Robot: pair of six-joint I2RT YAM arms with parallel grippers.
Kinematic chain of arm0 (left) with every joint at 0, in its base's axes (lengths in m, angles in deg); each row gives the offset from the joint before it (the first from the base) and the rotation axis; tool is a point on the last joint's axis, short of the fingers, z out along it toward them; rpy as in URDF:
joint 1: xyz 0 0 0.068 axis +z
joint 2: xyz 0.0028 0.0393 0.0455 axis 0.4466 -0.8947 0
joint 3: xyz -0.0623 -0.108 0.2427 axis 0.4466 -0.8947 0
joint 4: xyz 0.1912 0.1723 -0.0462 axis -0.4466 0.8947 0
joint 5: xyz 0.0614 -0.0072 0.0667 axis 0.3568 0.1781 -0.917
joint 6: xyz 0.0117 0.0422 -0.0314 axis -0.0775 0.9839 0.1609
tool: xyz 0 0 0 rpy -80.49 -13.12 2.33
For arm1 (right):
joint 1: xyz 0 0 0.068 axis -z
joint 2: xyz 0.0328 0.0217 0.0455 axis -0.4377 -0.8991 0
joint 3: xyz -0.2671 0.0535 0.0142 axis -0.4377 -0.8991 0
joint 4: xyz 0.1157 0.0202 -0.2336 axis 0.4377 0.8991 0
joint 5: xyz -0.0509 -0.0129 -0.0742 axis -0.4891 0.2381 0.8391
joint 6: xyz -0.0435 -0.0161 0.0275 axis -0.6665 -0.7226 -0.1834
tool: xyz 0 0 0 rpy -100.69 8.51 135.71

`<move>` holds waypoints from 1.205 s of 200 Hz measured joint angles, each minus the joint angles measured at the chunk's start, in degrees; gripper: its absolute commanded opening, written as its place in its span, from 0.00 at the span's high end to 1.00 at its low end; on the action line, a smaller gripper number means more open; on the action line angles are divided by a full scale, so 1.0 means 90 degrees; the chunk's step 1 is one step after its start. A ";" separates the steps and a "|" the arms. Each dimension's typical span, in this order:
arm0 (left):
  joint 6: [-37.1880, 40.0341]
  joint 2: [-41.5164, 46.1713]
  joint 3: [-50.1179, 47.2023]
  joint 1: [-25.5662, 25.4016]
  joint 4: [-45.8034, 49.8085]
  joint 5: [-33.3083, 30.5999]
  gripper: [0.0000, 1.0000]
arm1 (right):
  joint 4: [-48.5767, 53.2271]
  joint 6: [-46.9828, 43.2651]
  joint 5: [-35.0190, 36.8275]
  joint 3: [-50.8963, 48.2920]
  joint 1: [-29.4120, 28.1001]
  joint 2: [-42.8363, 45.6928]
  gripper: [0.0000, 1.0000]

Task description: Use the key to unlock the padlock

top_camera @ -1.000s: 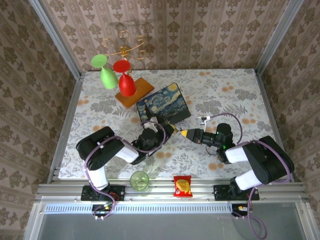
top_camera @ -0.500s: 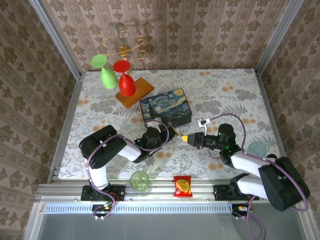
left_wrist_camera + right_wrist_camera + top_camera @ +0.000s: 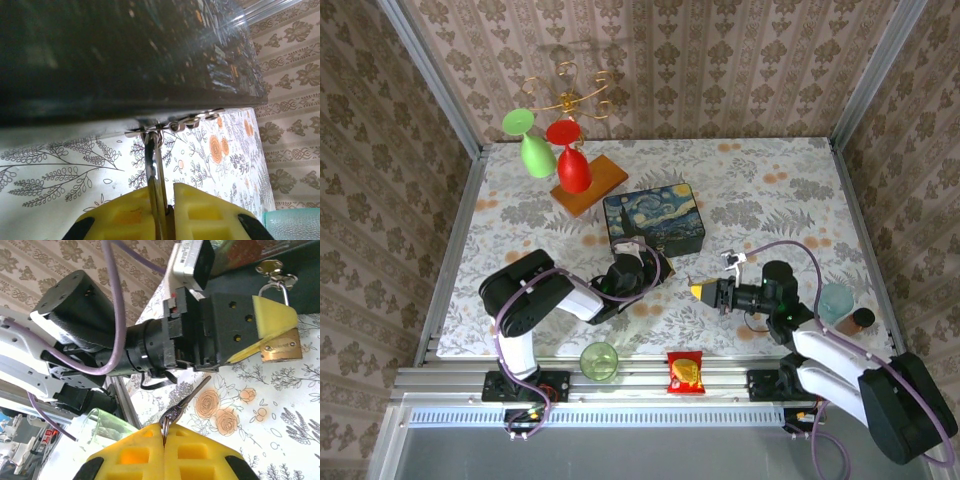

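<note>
The left arm (image 3: 535, 295) folds back over its base at the left of the overhead view, elbow out to the side. Its forearm runs low across the flowered table (image 3: 770, 180) toward the right. Below it, a green cup (image 3: 599, 360) stands at the near rail.

The left tool (image 3: 658, 262) lies almost level against the near side of the painted blue box (image 3: 654, 216), pinching the padlock (image 3: 281, 346). In the right wrist view the brass body sits just under one yellow pad, touching it. The silver shackle (image 3: 284, 290) rises in front of the box's dark wall. Seen from the left wrist, the yellow fingers (image 3: 210, 210) clamp a thin silver bar that climbs to the box's near side. Small metal pieces hang there, and what they are cannot be told.

A red-and-yellow snack packet (image 3: 685, 371) lies on the rail below the strip of bare table between the two tools.

The right tool (image 3: 704, 291) points left toward the padlock, level with the table, fingers pressed together on the key (image 3: 187, 396). The key is a thin dark sliver jutting from between the pads, apart from the lock.

The right arm (image 3: 840, 350) reaches in from its base at lower right, forearm extended left, with a purple cable looping over the wrist. A teal cup (image 3: 835, 300) stands just beyond it.
</note>
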 measured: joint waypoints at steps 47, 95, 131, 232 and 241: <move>0.0000 0.0000 0.0000 0.0000 -0.0017 0.0029 0.60 | 0.0223 -0.0396 0.0112 0.0002 -0.0376 0.0503 1.00; -0.0053 0.0486 -0.0248 0.0000 0.0447 0.0027 0.47 | 0.0442 -0.0644 0.0255 0.0000 -0.0551 0.0583 1.00; -0.0034 0.2025 -0.0544 0.0002 0.1188 0.0000 0.30 | 0.0551 -0.0716 0.0333 0.0002 -0.0600 0.0850 1.00; -0.0464 0.2878 -0.0389 -0.0527 0.0719 0.0716 0.34 | -0.0556 -0.0299 0.0359 0.0248 -0.0848 0.0163 1.00; -0.0539 0.2868 -0.0408 -0.0585 0.0593 0.0719 0.34 | -0.0663 -0.0267 0.0359 0.0274 -0.0857 0.0104 1.00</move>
